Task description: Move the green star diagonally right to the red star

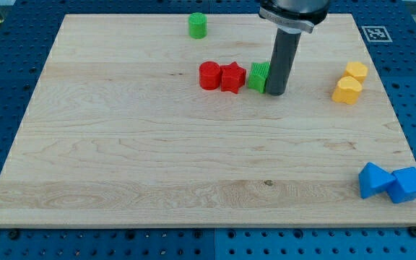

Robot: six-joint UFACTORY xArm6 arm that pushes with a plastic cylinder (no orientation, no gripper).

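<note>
toward the far middle of the wooden board (121,144), your green star (258,76) sits just right of the red star (232,77), very close to it or touching; you cannot tell which. the red star in turn touches a red cylinder (209,75) on its left, so the three make a short row. my tip (276,92) stands against the green star's right side, the dark rod hiding part of that block; the rod has no jaws, so there is nothing to open or close. further away, near the far edge, you have a green cylinder (198,25) standing alone. at the right, two yellow blocks (350,81) sit touching, shapes unclear. at the near right corner, two blue blocks (391,182) touch each other by the board's edge.
</note>
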